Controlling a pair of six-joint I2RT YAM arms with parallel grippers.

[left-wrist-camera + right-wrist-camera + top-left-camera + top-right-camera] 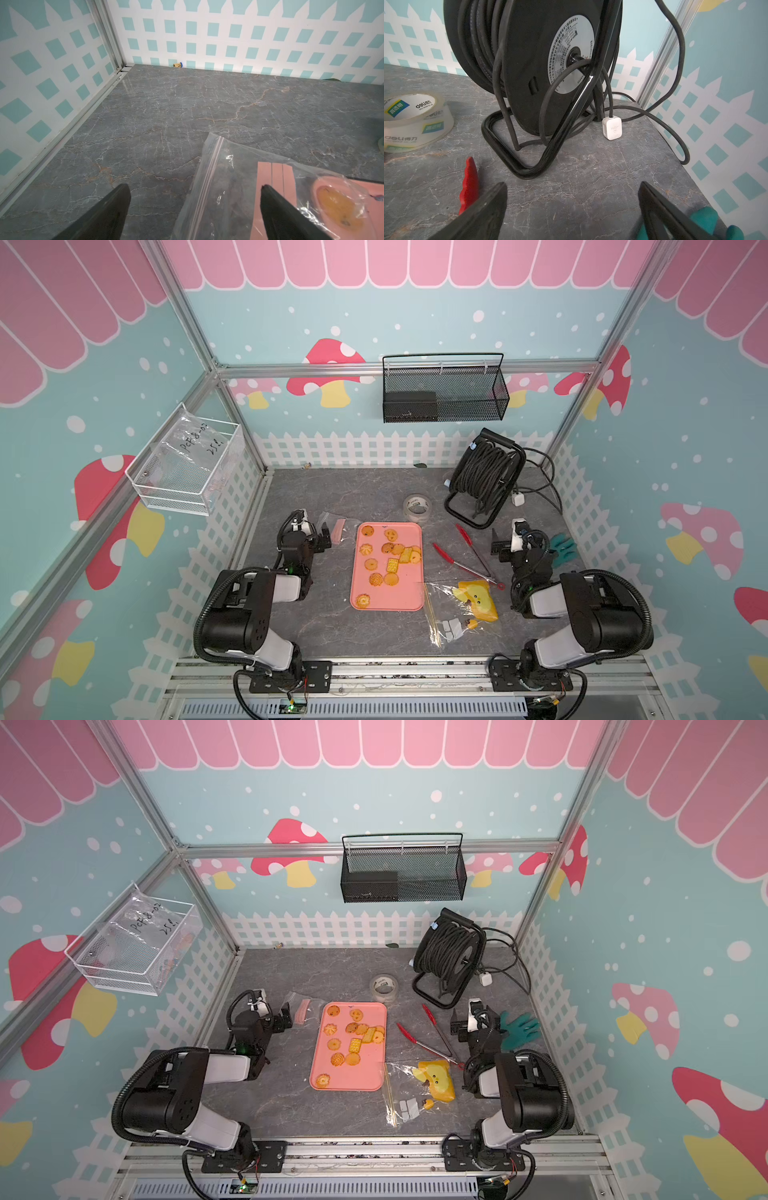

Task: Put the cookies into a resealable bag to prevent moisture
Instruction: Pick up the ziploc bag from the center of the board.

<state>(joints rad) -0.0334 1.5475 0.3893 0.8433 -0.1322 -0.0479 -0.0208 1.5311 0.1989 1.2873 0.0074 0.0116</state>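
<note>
The cookies [392, 565] lie loose on a pink tray [399, 598] in the middle of the table [316, 626]. Most are spread over its far half, and one sits alone at its near-left corner. The resealable bag [332, 526] lies flat and empty just off the tray's far-left corner. In the left wrist view a crinkled corner of the bag [218, 187] seems to lap over the tray's rim there. The left gripper [322, 541] hangs over the bag with its jaws spread wide, gripping nothing. The table's far-left corner and the strip along its left edge are bare. The right gripper [498, 547] is released too, jaws apart and empty, near the right edge. Its room is tighter, with red tongs [469, 560] between it and the tray, a cable reel [484, 477] toward the far-right corner, a tape roll [417, 508] beyond the tray, and a green glove [563, 549] against the right edge. A larger clear bag [457, 610] lies by the tray's near-right corner.
</note>
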